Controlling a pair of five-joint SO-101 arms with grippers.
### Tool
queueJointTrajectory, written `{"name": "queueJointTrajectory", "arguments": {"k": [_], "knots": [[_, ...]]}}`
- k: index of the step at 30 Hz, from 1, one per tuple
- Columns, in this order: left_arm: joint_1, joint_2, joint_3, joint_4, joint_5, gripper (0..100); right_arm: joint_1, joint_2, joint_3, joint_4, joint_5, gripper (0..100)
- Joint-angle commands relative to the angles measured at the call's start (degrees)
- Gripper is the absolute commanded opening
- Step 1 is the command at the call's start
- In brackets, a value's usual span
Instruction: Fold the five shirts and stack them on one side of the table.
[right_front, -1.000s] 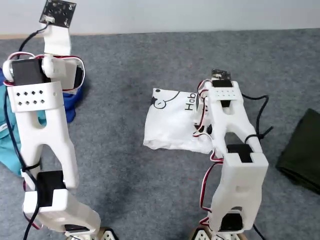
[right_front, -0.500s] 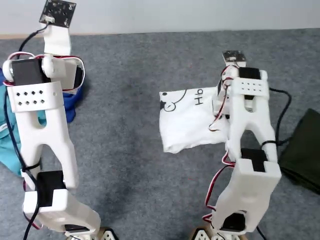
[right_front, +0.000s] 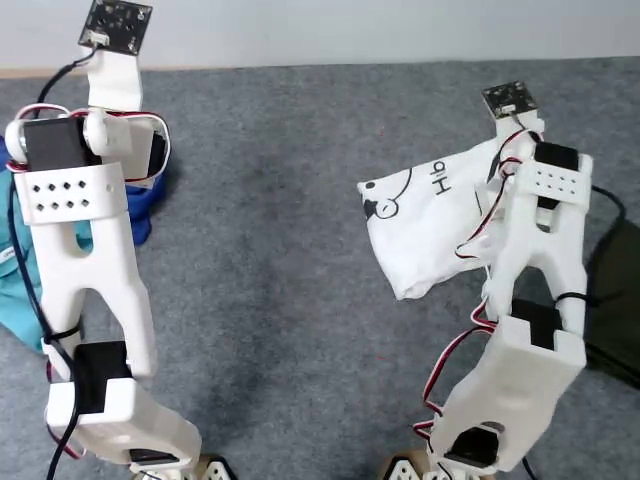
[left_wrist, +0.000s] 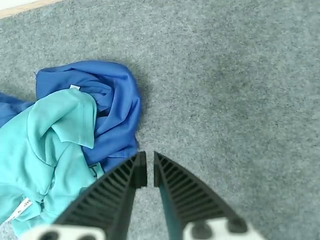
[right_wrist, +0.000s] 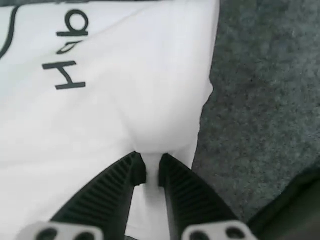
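A folded white shirt (right_front: 435, 225) with black print lies right of the table's middle, partly under the right arm. My right gripper (right_wrist: 148, 175) is shut on the white shirt (right_wrist: 100, 90), pinching a fold at its edge. A dark green shirt (right_front: 612, 290) lies at the right edge, and its corner (right_wrist: 295, 210) appears in the right wrist view. A crumpled blue shirt (left_wrist: 112, 107) and a teal shirt (left_wrist: 42, 160) lie together at the far left. My left gripper (left_wrist: 147, 172) hangs shut and empty high above the carpet beside them.
Grey carpet (right_front: 270, 200) covers the table, with open room between the two arms. A pale wall edge (right_front: 320, 40) runs along the back. The left arm (right_front: 85, 250) stands over the blue and teal shirts (right_front: 20, 260).
The right arm has dragged the white shirt to the right and slightly back, toward the dark green shirt. The left arm has not moved.
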Motion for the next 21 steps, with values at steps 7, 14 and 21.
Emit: {"name": "queueJointTrajectory", "arguments": {"k": [7,14,21], "knots": [[0.2,-2.8,-0.1,1.3,-0.4,4,-0.7,-3.7,-3.3,4.8,-14.9,24.4],[0.3,-2.8,-0.1,1.3,-0.4,4,-5.9,-11.3,-3.3,10.8,-33.2,24.4],[0.3,-2.8,-0.1,1.3,-0.4,4,-12.4,-12.4,-3.0,14.7,-58.2,24.7]]}}
